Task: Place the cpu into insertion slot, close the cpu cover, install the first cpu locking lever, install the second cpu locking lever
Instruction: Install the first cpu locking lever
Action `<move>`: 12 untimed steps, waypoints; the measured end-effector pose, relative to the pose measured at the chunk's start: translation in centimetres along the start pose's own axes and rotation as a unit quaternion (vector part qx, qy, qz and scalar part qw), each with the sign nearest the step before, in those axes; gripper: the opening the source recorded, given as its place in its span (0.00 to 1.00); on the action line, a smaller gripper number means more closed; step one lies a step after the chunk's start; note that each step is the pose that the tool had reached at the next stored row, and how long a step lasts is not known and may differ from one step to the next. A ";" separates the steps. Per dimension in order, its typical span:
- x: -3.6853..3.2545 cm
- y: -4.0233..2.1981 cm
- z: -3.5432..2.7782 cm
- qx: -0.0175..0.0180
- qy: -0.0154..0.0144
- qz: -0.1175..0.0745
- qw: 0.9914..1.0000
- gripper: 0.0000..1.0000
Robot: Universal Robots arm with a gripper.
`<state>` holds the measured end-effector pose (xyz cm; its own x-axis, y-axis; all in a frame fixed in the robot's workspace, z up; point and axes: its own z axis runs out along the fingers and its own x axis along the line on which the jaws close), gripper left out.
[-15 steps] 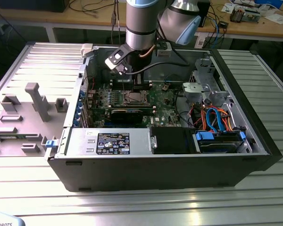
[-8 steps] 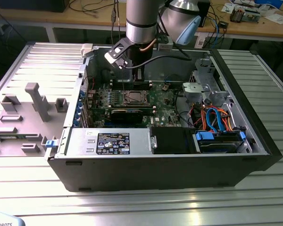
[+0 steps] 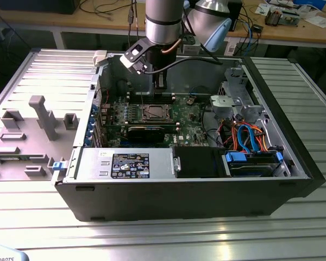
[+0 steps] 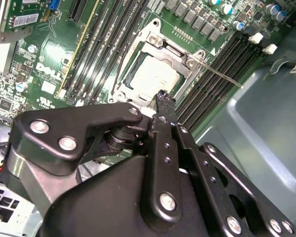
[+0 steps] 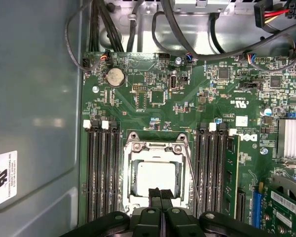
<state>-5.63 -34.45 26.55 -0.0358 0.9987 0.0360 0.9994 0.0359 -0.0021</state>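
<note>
The insertion slot (image 3: 152,112) lies in the middle of the green motherboard inside the open computer case. In both wrist views the cpu (image 5: 153,177) (image 4: 155,74) lies flat in the slot, its pale grey face showing through the window of the cpu cover (image 5: 155,148) (image 4: 176,51), which lies down over it. A thin metal locking lever (image 4: 222,76) (image 5: 191,177) runs out from one corner of the socket. My gripper (image 5: 161,194) (image 4: 163,98) (image 3: 159,86) hovers just over the socket's edge with its two black fingertips pressed together and nothing between them.
Black memory slots (image 5: 102,173) flank the socket on both sides. A card (image 3: 146,131) stands in front of it, with cables (image 3: 244,136) and drive bays at the exterior view's right. The case wall (image 5: 34,108) is close by. A grey fixture block (image 3: 41,117) lies outside the case.
</note>
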 end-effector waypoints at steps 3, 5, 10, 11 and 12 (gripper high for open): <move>0.00 0.00 -0.02 0.000 0.000 0.000 1.000 0.11; 0.00 0.00 -0.02 0.000 0.000 0.000 1.000 0.11; -0.01 0.00 -0.02 0.000 0.000 -0.009 1.000 0.11; -0.02 0.00 -0.03 0.001 0.000 -0.013 1.000 0.11; -0.02 0.00 -0.02 0.001 0.000 -0.017 1.000 0.11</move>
<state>-5.63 -34.47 26.58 -0.0702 0.9969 0.0357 0.9975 0.0703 -0.0022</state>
